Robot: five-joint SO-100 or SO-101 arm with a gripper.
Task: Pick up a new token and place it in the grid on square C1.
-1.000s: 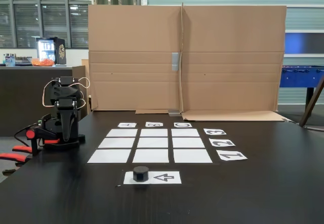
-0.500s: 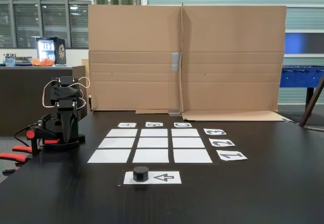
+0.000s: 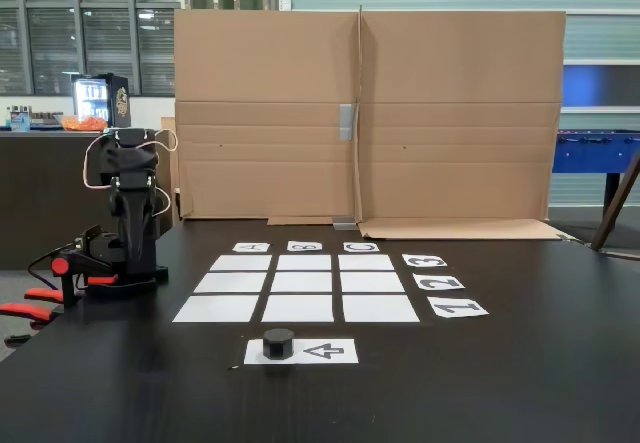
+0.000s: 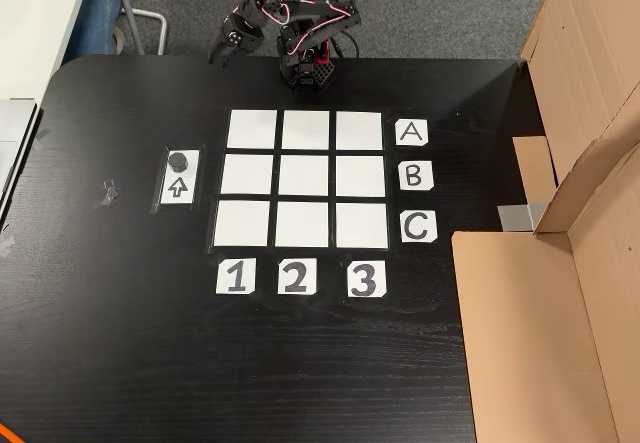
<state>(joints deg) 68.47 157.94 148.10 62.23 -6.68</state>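
Note:
The black token [image 3: 278, 342] [image 4: 180, 160] rests on the end of a white paper strip printed with an arrow [image 4: 177, 187], just outside the grid [image 4: 305, 178]. Square C1 [image 3: 380, 308] [image 4: 241, 224] is the bare corner square in line with the "C" and "1" labels, and nothing lies on it. My arm [image 3: 130, 198] stands folded at the table edge beside row A. In the other view my gripper [image 4: 218, 55] hangs off that edge, tilted downward. Its fingers are slightly apart with nothing in them, and it is far from the token.
A tall cardboard screen [image 3: 365, 113] stands along the table's far side beyond the grid. Label papers A, B, C [image 4: 412, 175] and 1, 2, 3 [image 4: 295, 278] edge the grid. A scrap of tape [image 4: 106, 193] lies near the strip. The dark table [image 4: 120, 343] is bare around the papers.
The arm's upper part has lifted and straightened a little from its folded pose. The token and papers have not moved.

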